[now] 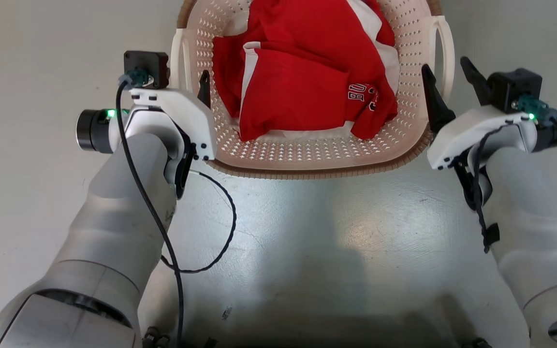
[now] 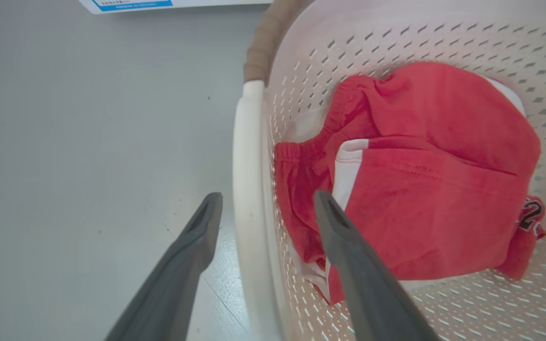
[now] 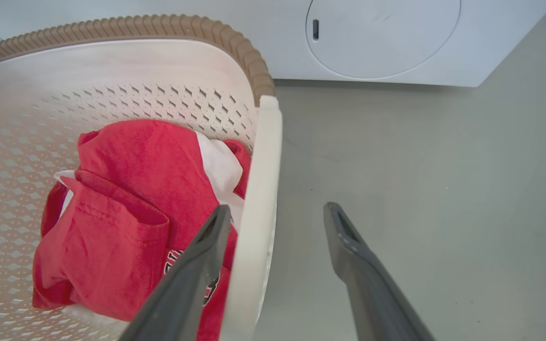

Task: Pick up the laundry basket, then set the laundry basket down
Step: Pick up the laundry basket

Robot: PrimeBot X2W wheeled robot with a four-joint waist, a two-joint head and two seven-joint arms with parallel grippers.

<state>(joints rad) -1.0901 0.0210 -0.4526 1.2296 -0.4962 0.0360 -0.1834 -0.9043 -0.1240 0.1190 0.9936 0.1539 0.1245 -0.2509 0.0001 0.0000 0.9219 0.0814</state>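
The cream perforated laundry basket [image 1: 307, 151] with a brown rim stands on the grey floor just ahead of me, holding red and white clothes [image 1: 302, 82]. My left gripper [image 1: 184, 77] is open, and in the left wrist view its fingers [image 2: 202, 232] straddle the basket's white left handle [image 2: 248, 189], one outside and one inside the basket. My right gripper [image 1: 445, 65] is open too. It straddles the right handle [image 3: 259, 189], with one of its fingers [image 3: 197, 265] over the clothes and the other over the floor. Neither pair of jaws presses the handle.
A white washing machine [image 3: 382, 38] with a round door stands just beyond the basket on the right. A label with blue print [image 2: 131, 4] is stuck on the machine toward the left. A black cable [image 1: 225, 227] loops off my left forearm.
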